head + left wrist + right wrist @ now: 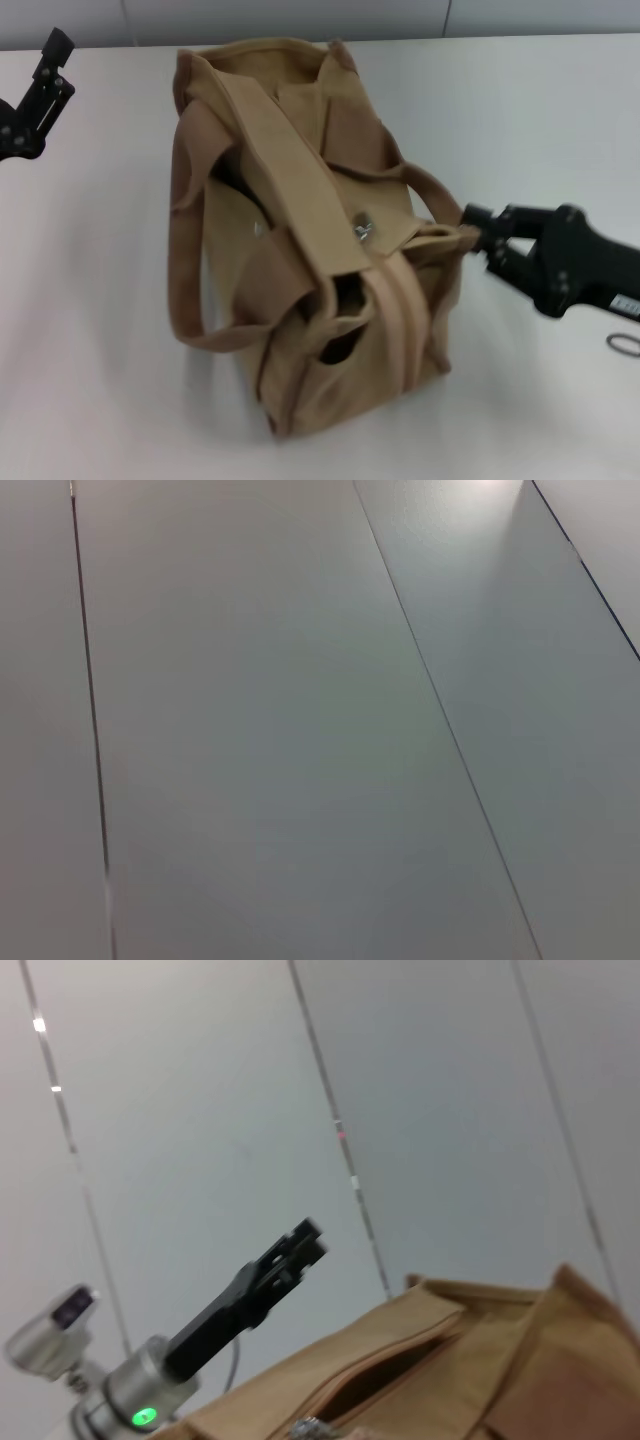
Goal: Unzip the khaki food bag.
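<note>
The khaki food bag [300, 230] lies slumped in the middle of the white table, its wide handles flopped over it and two silver metal pieces on top. The right wrist view shows its top edge with a zipper slit [380, 1375] gaping a little. My right gripper [476, 232] reaches in from the right and is closing on the bag's right-hand end. My left gripper [57, 47] is raised at the far left, well away from the bag, with its fingers apart; it also shows in the right wrist view, where the left gripper [305, 1240] points up and holds nothing.
A small dark ring [625, 343] lies on the table [100, 400] at the right edge, beside my right arm. The left wrist view shows only grey panels [300, 730].
</note>
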`<act>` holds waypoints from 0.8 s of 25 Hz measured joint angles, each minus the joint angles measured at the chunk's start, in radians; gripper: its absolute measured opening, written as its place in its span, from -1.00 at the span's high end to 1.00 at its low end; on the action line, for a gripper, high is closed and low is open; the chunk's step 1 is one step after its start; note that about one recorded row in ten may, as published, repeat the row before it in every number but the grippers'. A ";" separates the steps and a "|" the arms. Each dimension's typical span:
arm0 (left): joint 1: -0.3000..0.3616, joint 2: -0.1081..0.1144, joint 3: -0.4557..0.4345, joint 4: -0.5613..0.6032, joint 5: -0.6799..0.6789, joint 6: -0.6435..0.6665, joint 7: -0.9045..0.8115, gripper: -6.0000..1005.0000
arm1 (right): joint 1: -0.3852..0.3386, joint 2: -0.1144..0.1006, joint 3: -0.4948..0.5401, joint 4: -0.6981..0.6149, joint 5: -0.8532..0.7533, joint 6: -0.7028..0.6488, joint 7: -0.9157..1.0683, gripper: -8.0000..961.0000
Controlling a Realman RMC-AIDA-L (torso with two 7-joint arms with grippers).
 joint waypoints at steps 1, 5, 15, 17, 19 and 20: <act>0.004 0.000 0.000 0.001 0.005 0.000 -0.009 -0.43 | 0.000 -0.001 0.010 -0.010 0.000 0.007 0.006 0.38; 0.020 0.004 0.000 0.014 0.052 0.005 -0.043 -0.43 | 0.002 -0.003 0.033 -0.046 -0.001 0.049 0.021 0.65; 0.101 0.054 -0.001 0.069 0.208 0.068 -0.191 -0.43 | 0.010 -0.037 0.090 -0.056 -0.088 -0.112 0.041 0.98; 0.103 0.074 0.000 0.071 0.251 0.076 -0.225 -0.43 | -0.013 -0.024 0.122 -0.065 -0.145 -0.166 0.006 0.96; 0.103 0.092 -0.001 0.072 0.300 0.087 -0.242 -0.43 | -0.037 -0.005 0.130 -0.077 -0.185 -0.180 -0.049 0.91; 0.103 0.095 -0.002 0.072 0.311 0.090 -0.244 -0.43 | -0.046 0.002 0.130 -0.079 -0.196 -0.180 -0.077 0.88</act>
